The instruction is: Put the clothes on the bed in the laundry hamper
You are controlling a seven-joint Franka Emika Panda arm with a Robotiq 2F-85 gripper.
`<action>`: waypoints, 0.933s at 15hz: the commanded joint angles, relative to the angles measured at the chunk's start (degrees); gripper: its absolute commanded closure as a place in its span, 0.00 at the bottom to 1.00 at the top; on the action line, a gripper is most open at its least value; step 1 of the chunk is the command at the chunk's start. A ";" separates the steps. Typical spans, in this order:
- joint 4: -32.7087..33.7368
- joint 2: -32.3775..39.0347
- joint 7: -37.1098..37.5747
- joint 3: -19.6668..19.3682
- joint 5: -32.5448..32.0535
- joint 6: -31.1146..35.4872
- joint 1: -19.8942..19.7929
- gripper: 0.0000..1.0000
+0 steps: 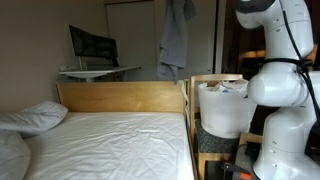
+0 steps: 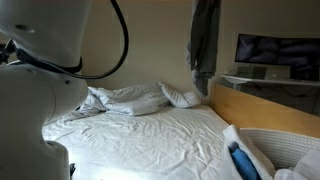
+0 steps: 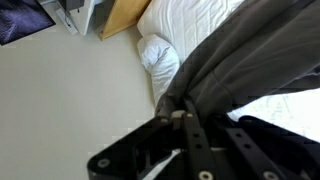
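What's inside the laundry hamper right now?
White fabric piled up to the rim of the laundry hamper. Whatever lies beneath, and the bottom, is covered.

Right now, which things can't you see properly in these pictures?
1. Black gripper: wrist view, its fingertips are buried in the hanging grey fabric garment.
2. Garment's top: both exterior views, cut off by the upper edge.
3. Large round white woven hamper: exterior view, the white robot body covers its side; contents unclear.
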 commanded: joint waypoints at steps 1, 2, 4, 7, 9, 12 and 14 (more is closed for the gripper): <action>0.00 -1.85 -1.52 -10.99 8.69 -1.71 2.75 0.95; 0.00 -1.92 -1.82 -14.09 10.79 -1.98 3.59 0.95; 0.01 -2.55 -2.20 -20.44 14.76 -2.11 4.56 0.95; 0.05 -3.44 -5.18 -30.68 18.63 -1.69 5.24 0.95; 0.11 -3.83 -8.16 -37.96 19.91 -1.08 5.61 0.95; 0.22 -3.93 -12.53 -46.39 19.43 -0.47 4.65 0.95; 0.27 -3.94 -14.50 -50.80 19.05 0.88 3.63 0.95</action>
